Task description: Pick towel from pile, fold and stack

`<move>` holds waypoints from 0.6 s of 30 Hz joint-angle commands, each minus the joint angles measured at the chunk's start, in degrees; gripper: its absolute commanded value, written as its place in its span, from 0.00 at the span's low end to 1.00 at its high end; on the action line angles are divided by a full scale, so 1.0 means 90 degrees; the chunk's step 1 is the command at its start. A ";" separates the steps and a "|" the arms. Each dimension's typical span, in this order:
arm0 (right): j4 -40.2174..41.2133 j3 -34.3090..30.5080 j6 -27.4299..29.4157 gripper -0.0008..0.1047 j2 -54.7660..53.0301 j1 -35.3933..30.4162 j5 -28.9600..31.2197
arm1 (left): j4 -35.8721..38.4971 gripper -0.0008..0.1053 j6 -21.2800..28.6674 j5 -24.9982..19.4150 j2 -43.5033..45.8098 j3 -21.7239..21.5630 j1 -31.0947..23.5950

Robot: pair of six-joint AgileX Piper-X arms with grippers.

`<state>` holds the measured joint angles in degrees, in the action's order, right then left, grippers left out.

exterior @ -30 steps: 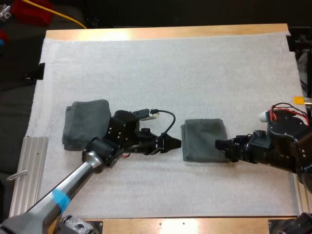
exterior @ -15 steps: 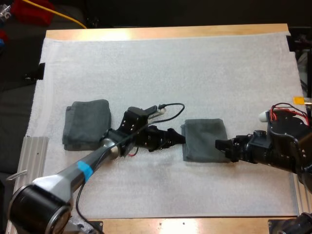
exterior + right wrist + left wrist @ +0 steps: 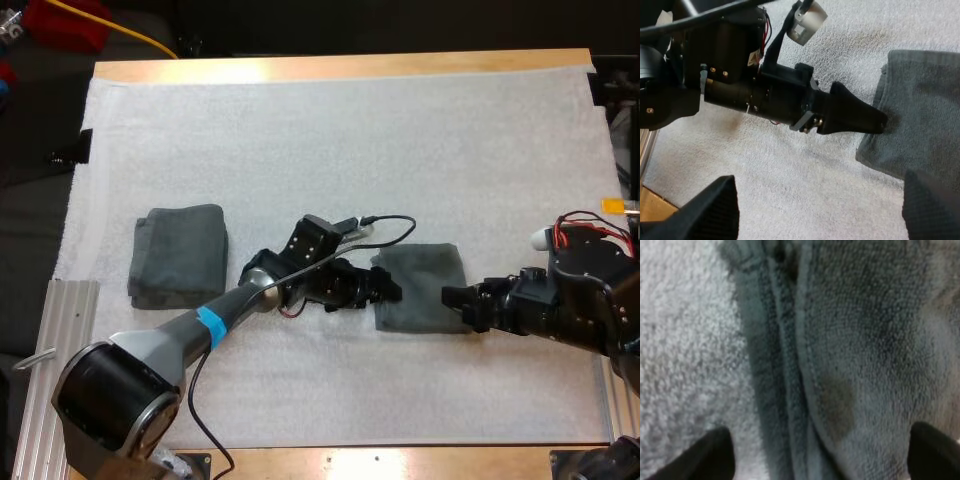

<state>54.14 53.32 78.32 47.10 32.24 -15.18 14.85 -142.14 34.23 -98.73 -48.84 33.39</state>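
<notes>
Towel [image 3: 425,287] edge at left end effector [image 3: 388,291] (fingers [image 3: 715,455] apart)

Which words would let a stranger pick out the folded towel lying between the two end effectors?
Start from the white mat on the wooden table. Two dark grey-green folded towels lie on it; pick the towel nearer the right arm. Unlike the other towel, it has the left end effector at one edge and the right end effector at the opposite.
</notes>
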 commanded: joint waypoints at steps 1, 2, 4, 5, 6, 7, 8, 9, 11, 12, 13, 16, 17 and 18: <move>0.0005 0.0012 -0.0007 0.64 -0.0032 0.0014 -0.0052 | 0.0042 0.68 -0.0051 -0.0159 -0.0071 -0.0043 0.0088; 0.0005 0.0012 -0.0007 0.64 -0.0032 0.0014 -0.0052 | 0.0035 0.68 -0.0061 -0.0159 -0.0092 -0.0066 0.0143; 0.0005 0.0012 -0.0007 0.64 -0.0032 0.0014 -0.0052 | 0.0039 0.68 -0.0059 -0.0113 -0.0123 -0.0114 0.0212; 0.0005 0.0012 -0.0007 0.64 -0.0032 0.0014 -0.0052 | 0.0039 0.68 -0.0059 -0.0110 -0.0151 -0.0151 0.0263; 0.0005 0.0012 -0.0007 0.64 -0.0032 0.0014 -0.0052 | 0.0055 0.68 -0.0059 -0.0111 -0.0167 -0.0176 0.0296; 0.0005 0.0012 -0.0007 0.64 -0.0032 0.0014 -0.0052 | 0.0085 0.68 -0.0078 -0.0111 -0.0202 -0.0245 0.0324; 0.0005 0.0012 -0.0007 0.64 -0.0032 0.0014 -0.0052 | 0.0105 0.68 -0.0111 -0.0093 -0.0243 -0.0306 0.0363; 0.0005 0.0012 -0.0007 0.64 -0.0032 0.0014 -0.0052 | 0.0135 0.68 -0.0139 -0.0092 -0.0257 -0.0334 0.0368; 0.0005 0.0012 -0.0007 0.64 -0.0032 0.0014 -0.0052 | 0.0180 0.68 -0.0202 -0.0001 -0.0334 -0.0458 0.0399; 0.0005 0.0012 -0.0007 0.64 -0.0032 0.0014 -0.0052 | 0.0183 0.68 -0.0211 0.0045 -0.0362 -0.0499 0.0399; 0.0005 0.0012 -0.0007 0.64 -0.0032 0.0014 -0.0052 | 0.0179 0.67 -0.0224 0.0154 -0.0396 -0.0546 0.0399; 0.0005 0.0012 -0.0007 0.64 -0.0032 0.0014 -0.0052 | 0.0179 0.60 -0.0224 0.0232 -0.0434 -0.0610 0.0398; 0.0005 0.0012 -0.0007 0.64 -0.0032 0.0014 -0.0052 | 0.0179 0.55 -0.0224 0.0208 -0.0433 -0.0608 0.0398; 0.0005 0.0012 -0.0007 0.64 -0.0032 0.0014 -0.0052 | 0.0179 0.52 -0.0224 0.0195 -0.0433 -0.0608 0.0398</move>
<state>54.14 53.32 78.32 47.10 32.24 -15.23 16.31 -143.88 35.69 -102.52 -53.96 36.63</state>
